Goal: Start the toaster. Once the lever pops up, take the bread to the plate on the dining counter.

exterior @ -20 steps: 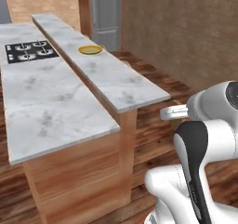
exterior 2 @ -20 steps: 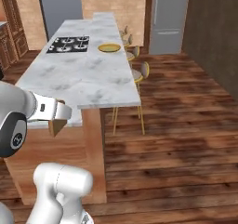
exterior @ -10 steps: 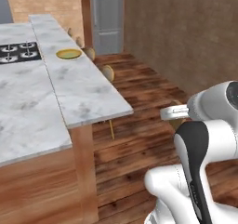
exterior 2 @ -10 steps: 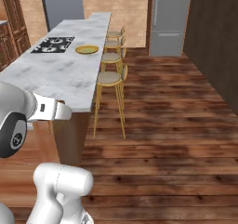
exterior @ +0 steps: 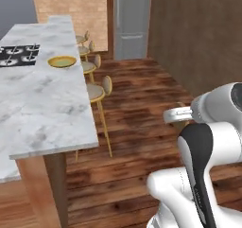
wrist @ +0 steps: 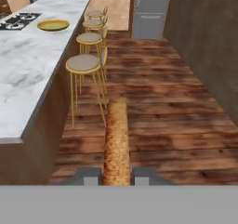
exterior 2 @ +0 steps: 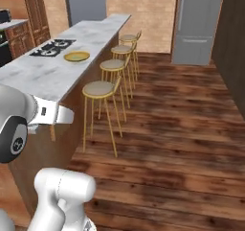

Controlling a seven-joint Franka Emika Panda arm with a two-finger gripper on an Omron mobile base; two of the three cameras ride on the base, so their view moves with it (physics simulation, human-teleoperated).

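Carry step, toasting judged done: gripper clamped on the bread, held edge-on over the wood floor right of the dining counter; next, close on the far yellow plate and lower the slice.
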